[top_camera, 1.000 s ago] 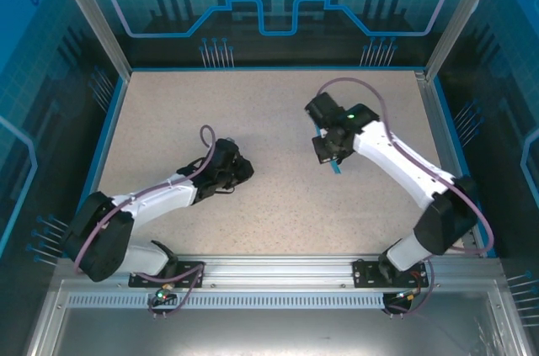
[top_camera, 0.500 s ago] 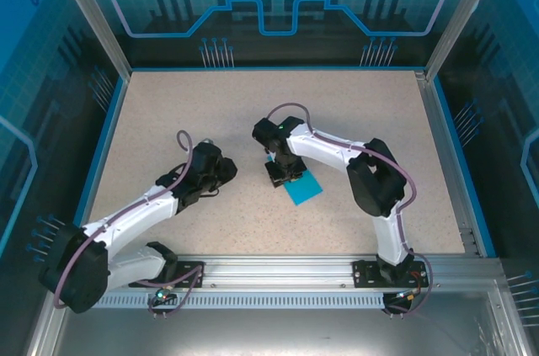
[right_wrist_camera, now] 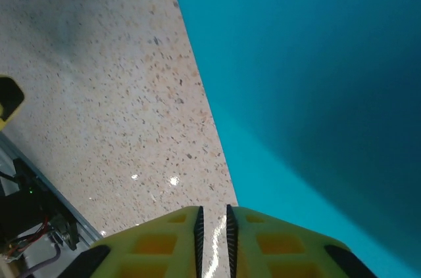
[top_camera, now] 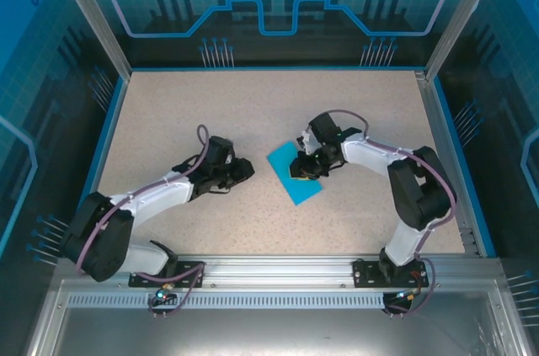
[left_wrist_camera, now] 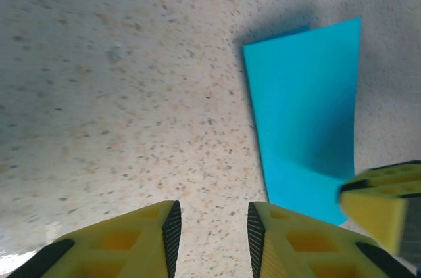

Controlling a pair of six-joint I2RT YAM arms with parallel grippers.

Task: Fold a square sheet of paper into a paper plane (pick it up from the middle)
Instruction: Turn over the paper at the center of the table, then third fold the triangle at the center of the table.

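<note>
Left gripper [left_wrist_camera: 211,213]: my pads are standing apart, released, with bare speckled table [left_wrist_camera: 118,81] showing in the gap. Nothing is lying between them. I am hovering low beside the square sheet of paper [left_wrist_camera: 306,114], near its edge but not touching it.

Right gripper [right_wrist_camera: 213,212]: my pads are sitting almost together, with a thin slit between them. The sheet's straight edge is running down to one pad. I cannot tell whether the paper is pinched or merely passing under the fingertip. Seen from my left wrist, one yellow finger [left_wrist_camera: 381,202] of this gripper is meeting the sheet's near corner.

Sheet: cyan-blue, plain, lying mid-table between my two grippers and turned at an angle to the table edges. Its far part is bending upward and casting a shadow on the table, and a soft bend is crossing it.

Outward: a blue rim [top_camera: 269,69] is bordering the table, and the sheet is lying well inside it.
</note>
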